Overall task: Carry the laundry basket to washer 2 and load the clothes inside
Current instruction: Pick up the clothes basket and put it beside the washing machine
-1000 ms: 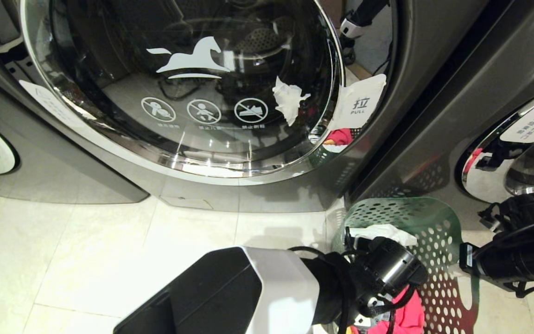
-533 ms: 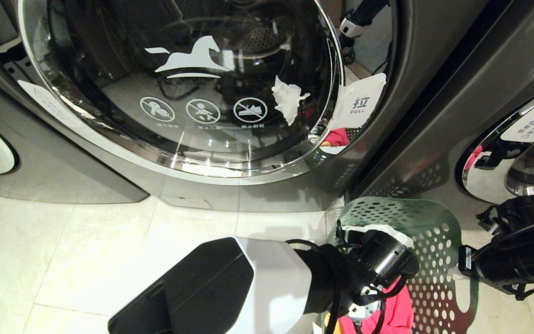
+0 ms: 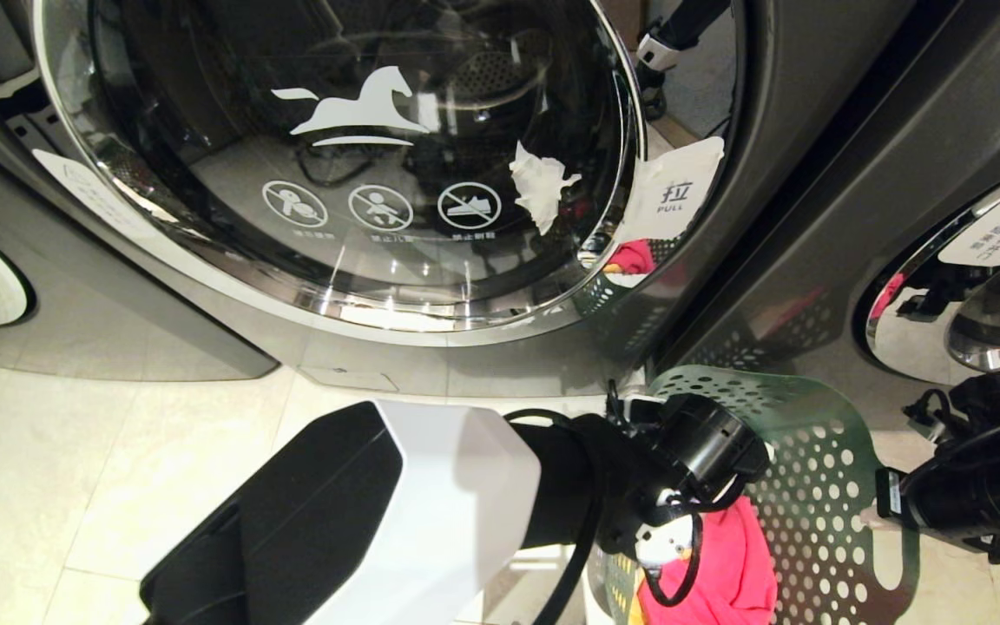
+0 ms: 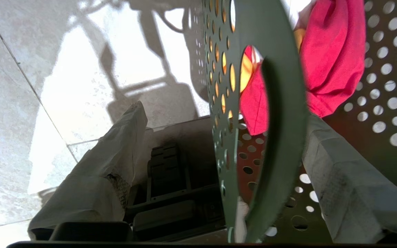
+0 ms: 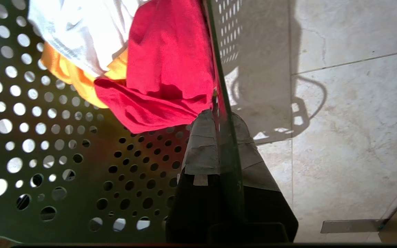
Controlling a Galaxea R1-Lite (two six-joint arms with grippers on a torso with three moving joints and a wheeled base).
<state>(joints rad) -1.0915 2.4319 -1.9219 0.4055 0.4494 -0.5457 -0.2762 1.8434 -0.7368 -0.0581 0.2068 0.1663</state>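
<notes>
Head view shows the laundry basket [image 3: 812,486] sitting on the tiled floor [image 3: 118,486], just in front of the dark gap between two grey washers. Which washer carries which numeral I cannot tell; the nearer washer's door [image 3: 335,156], round, chrome-rimmed and marked with a white horse, is closed and stands up and to the left of the basket.

At the basket's left wall the left hand [image 4: 219,165] has its two taped fingers [image 4: 115,155] spread wide, one outside the wall and one inside, with the wall and its oval handle cut-out standing free between them.

At the basket's right wall the right hand [image 5: 221,137] is pressed together on the basket's rim, its taped fingers pinching the thin edge from both sides.

Inside the basket lie the clothes [image 5: 164,65]: a pinkish-red garment nearest the right hand, a yellow-orange one beneath it, and a white one further across. The red garment also shows in the head view, below the left wrist.
</notes>
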